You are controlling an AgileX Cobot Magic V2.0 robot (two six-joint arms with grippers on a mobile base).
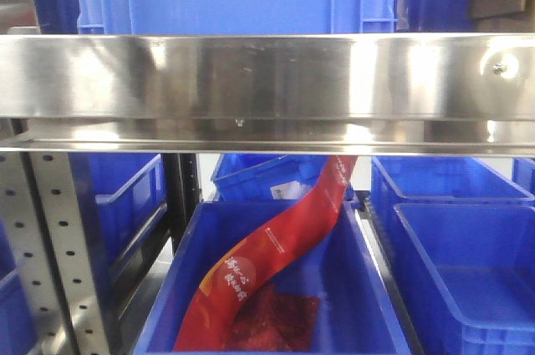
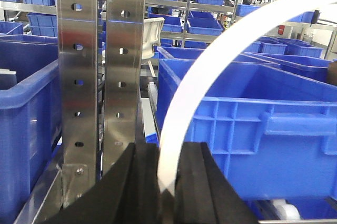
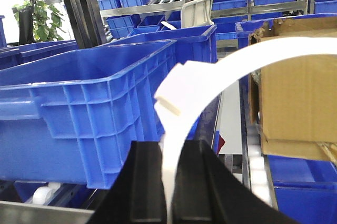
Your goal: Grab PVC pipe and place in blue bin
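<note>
The PVC pipe (image 2: 184,92) is a white, flexible length bent into an arc. In the left wrist view it rises from between the black jaws of my left gripper (image 2: 167,147), which is shut on it, and curves off to the upper right. My right gripper (image 3: 174,145) is shut on the pipe (image 3: 231,63) just below a white fitting (image 3: 174,95). A large blue bin (image 2: 253,113) stands to the right of the left gripper and to the left of the right gripper (image 3: 89,103). Neither the grippers nor the pipe appear in the front view.
A perforated steel upright (image 2: 100,66) stands just left of the left gripper. A cardboard box (image 3: 300,92) sits on rollers to the right of the right gripper. A steel shelf beam (image 1: 267,79) crosses the front view, with a red packet (image 1: 276,255) in a lower bin.
</note>
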